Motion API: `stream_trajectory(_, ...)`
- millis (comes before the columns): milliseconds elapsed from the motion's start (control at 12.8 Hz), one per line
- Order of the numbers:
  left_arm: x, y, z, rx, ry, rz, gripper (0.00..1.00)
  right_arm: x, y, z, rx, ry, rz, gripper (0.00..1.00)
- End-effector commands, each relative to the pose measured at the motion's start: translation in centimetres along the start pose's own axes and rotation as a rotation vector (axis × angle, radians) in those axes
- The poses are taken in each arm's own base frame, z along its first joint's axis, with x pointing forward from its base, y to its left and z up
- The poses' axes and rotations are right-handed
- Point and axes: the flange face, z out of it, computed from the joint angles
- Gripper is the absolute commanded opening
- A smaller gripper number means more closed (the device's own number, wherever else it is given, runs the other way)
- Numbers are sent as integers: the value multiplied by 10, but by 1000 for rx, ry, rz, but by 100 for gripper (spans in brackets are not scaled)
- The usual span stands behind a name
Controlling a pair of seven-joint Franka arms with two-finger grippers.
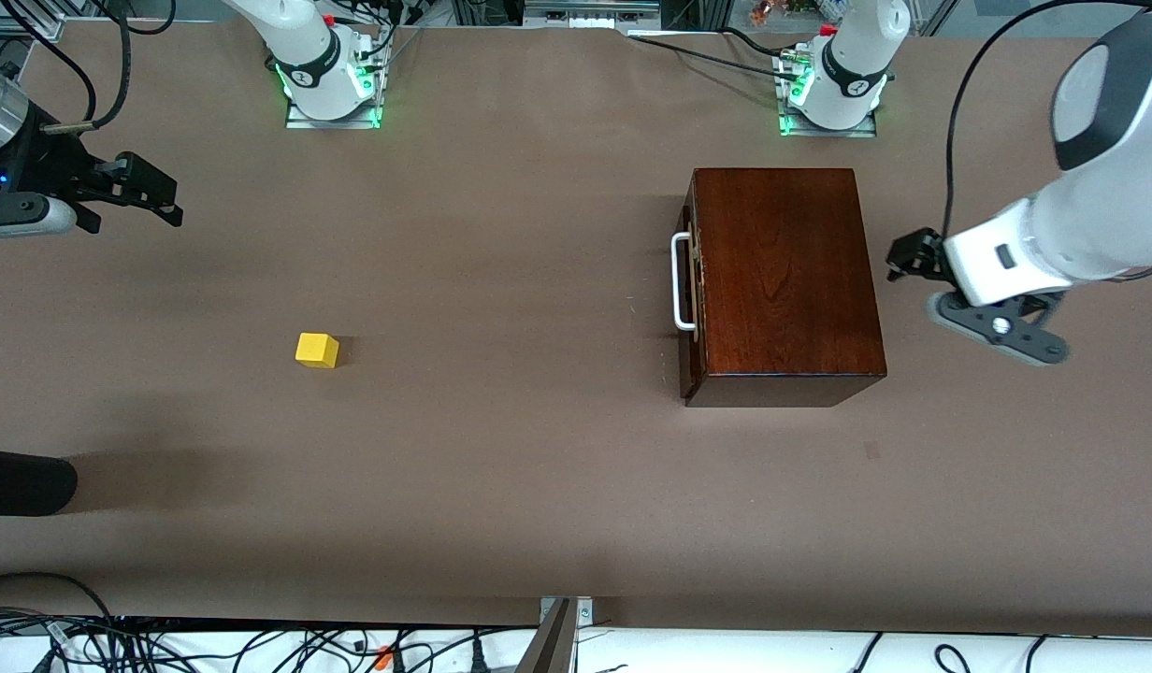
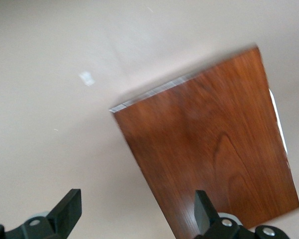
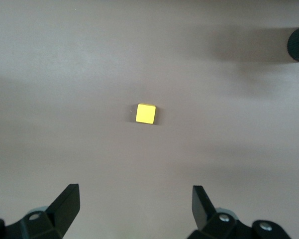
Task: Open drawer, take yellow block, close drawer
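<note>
Brown matting covers the whole table (image 1: 501,486), with cables along its edges. At the right arm's end, the right gripper (image 1: 151,196) hangs above bare table with its fingers spread apart and empty. The yellow block (image 1: 316,350) sits out on the table, nearer the front camera than that gripper and well apart from it. Toward the left arm's end stands the wooden box (image 1: 786,280); its drawer (image 1: 690,280) looks pushed in, and the white handle (image 1: 681,282) faces the block. The left gripper (image 1: 913,257) hovers just beside the box, fingers apart, holding nothing. No writing is legible.
</note>
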Motion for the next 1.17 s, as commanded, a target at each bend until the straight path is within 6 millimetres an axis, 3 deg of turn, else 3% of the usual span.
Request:
stream_trajectory(0, -25, 7, -18, 25, 96, -190, 100, 2, 1, -6, -11, -5, -12, 100)
stream_trajectory(313, -71, -18, -18, 32, 81, -307, 100, 1, 1, -7, -11, -5, -12, 100)
stream_trajectory(548, -101, -16, -13, 37, 126, -343, 100, 1, 0, -7, -9, -5, -14, 100)
stream_trajectory(1096, -93, -15, -10, 38, 109, -345, 100, 1, 1, -7, -9, -5, -12, 100)
